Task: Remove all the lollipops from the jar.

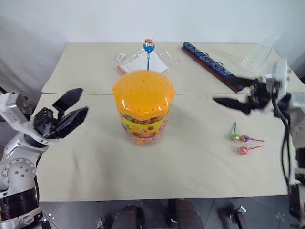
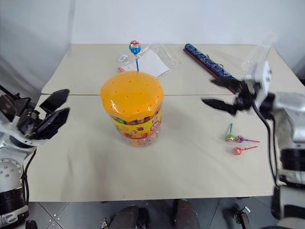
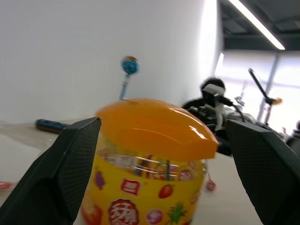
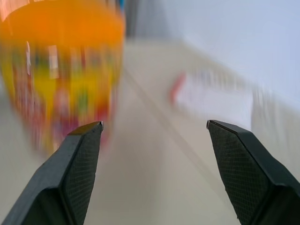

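The jar (image 1: 143, 107), clear with a yellow label and a domed orange lid, stands mid-table. One blue lollipop (image 1: 149, 46) sticks up from the back of the lid. Green (image 1: 234, 136), purple (image 1: 244, 138) and red (image 1: 243, 150) lollipops lie on the table to the jar's right. My left gripper (image 1: 82, 101) hovers open to the left of the jar, pointing at it, and the left wrist view frames the jar (image 3: 150, 154) between its fingers. My right gripper (image 1: 225, 89) hangs open and empty above the table on the right, beyond the loose lollipops, with the jar (image 4: 61, 70) off to one side ahead of it.
A clear plastic bag with paper (image 1: 147, 61) lies behind the jar. A long blue patterned box (image 1: 209, 64) lies diagonally at the back right, and more clear plastic (image 1: 259, 55) sits by the far right corner. A seam (image 1: 76, 93) crosses the table (image 1: 95, 162).
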Robot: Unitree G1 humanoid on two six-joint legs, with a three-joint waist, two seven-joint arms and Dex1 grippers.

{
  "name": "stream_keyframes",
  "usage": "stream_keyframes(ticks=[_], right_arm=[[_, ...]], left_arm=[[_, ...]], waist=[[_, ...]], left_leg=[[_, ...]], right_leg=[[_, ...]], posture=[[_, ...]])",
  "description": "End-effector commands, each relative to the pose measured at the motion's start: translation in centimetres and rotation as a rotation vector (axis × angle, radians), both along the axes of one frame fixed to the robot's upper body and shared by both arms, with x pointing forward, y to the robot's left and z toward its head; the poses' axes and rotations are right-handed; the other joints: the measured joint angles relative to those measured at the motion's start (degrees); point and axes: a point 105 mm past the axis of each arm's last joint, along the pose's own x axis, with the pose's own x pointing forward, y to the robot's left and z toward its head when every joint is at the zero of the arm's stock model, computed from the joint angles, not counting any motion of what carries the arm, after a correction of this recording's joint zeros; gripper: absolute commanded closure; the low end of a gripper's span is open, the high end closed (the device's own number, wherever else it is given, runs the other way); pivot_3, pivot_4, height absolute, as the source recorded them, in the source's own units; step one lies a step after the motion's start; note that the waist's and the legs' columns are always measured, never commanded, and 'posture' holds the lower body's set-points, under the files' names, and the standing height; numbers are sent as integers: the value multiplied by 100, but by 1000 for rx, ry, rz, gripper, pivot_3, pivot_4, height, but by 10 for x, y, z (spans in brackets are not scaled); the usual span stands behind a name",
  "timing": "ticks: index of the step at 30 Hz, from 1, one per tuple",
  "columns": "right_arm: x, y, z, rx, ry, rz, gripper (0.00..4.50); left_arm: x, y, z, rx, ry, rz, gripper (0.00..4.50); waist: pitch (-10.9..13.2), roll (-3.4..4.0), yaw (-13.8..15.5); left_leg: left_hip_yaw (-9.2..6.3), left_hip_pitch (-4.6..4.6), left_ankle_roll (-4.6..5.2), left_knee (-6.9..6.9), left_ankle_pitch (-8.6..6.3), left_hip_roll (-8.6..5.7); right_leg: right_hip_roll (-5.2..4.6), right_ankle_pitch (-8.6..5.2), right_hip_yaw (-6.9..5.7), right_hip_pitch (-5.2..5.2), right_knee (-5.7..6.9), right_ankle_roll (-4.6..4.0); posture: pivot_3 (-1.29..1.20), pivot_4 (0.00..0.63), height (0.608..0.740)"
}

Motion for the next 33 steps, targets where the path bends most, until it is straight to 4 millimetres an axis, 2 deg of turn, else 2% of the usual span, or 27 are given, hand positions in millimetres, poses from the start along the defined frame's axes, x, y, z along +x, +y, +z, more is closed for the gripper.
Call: stream_keyframes(ticks=[1, 3, 6, 9, 14, 18, 26, 28, 30, 33], right_arm=[[14, 54, 33, 89, 29, 31, 781], [20, 82, 43, 117, 33, 46, 781], [22, 101, 48, 170, 87, 88, 781], [15, 135, 39, 113, 165, 178, 781], [10, 146, 30, 69, 206, 216, 781], [12, 151, 34, 86, 202, 222, 1687], [18, 152, 38, 101, 172, 203, 4349], [19, 151, 41, 119, 158, 199, 4472], [23, 142, 54, 192, 98, 168, 4472], [17, 129, 69, 275, 41, 220, 4472]], left_arm=[[-1, 1, 5, -40, -28, 20, 0], [0, -4, 5, -39, -32, 0, 0], [0, -6, 8, -56, -45, -8, 0], [0, -6, 11, -74, -58, -3, 0], [-4, -6, 9, -77, -58, 5, 0], [-6, -5, 10, -90, -64, 17, 0], [-3, -6, 12, -97, -79, 18, 0], [-2, -7, 12, -96, -84, 14, 0], [-2, -8, 16, -103, -97, 4, 0], [-2, -9, 19, -104, -112, -10, 0]], waist=[[0, 0, -11], [-1, -1, -8], [-6, -11, 55], [-6, -11, 63], [-10, -18, -9], [-10, -18, -41], [-10, -18, -50], [-10, -18, -49], [-10, -18, -47], [-10, -18, -30]], left_leg=[[1, -1, 0, 0, 0, -3], [3, -4, 0, 0, 0, -8], [-24, -17, 1, -2, -1, -18], [-28, -26, 12, -2, -7, -37], [-22, -26, 19, -2, -11, -35], [-5, -21, 17, -2, -8, -26], [10, -16, 15, -11, -8, -22], [11, -16, 15, -17, -8, -22], [11, -17, 15, -19, -8, -23], [13, -20, 15, -18, -8, -24]], right_leg=[[3, 0, -1, -3, 3, 0], [6, -1, -2, -9, 13, -1], [9, -2, -15, -19, 33, -4], [3, 0, -17, -21, 31, -2], [11, 2, -34, -21, 29, 3], [21, 1, -33, -22, 25, 3], [24, 1, -27, -31, 26, 2], [25, 1, -27, -35, 27, 2], [25, 1, -28, -35, 26, 2], [25, 1, -28, -35, 23, 2]], posture=[[0, 150, 740], [0, 150, 740], [0, 150, 740], [0, 150, 740], [0, 150, 740], [0, 150, 740], [0, 150, 740], [0, 150, 740], [0, 150, 740], [0, 150, 740]])
